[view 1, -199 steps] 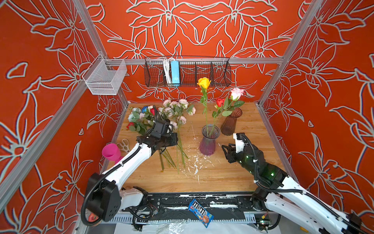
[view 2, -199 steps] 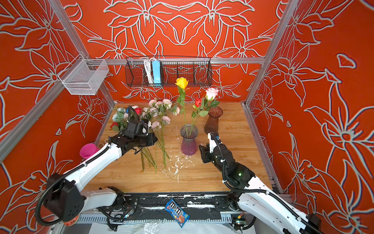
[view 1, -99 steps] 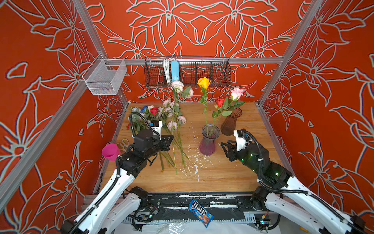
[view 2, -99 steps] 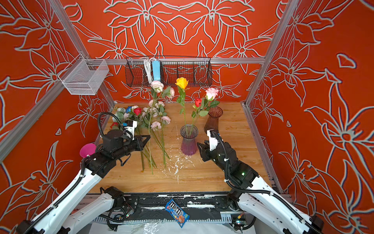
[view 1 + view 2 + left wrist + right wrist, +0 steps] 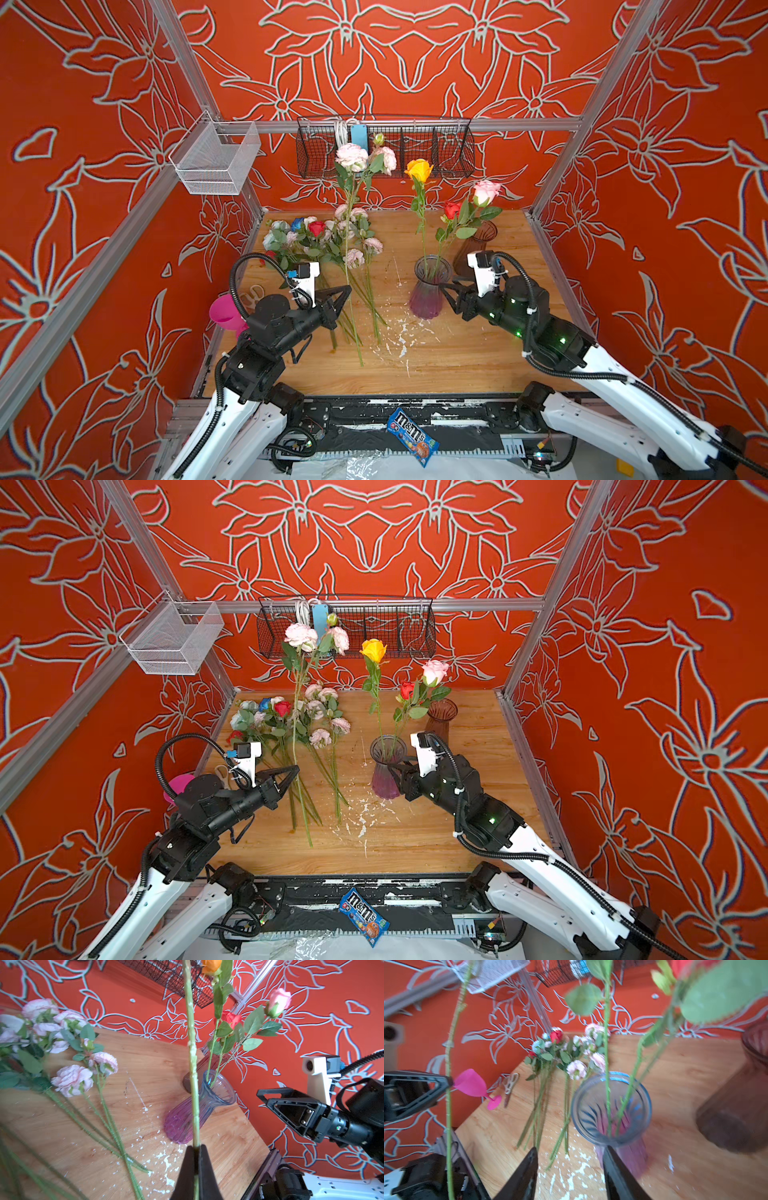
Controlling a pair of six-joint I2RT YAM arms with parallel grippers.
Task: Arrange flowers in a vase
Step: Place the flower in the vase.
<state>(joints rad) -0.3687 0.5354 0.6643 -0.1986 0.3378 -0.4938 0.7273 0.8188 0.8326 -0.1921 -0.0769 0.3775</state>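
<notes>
Pinched low by the left gripper [image 5: 347, 289], the top-heavy pink peony stem [image 5: 191, 1053] could pivot and snag the purple vase's [image 5: 428, 296] roses [image 5: 485, 192]; the right gripper's [image 5: 571, 1148] jaws stand spread.

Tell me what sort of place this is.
Likely a robot test cell, not a home: aluminium frame holding red printed wall panels around a wooden tabletop, two robot arms mounted at its front, loose flowers beside a vase.
</notes>
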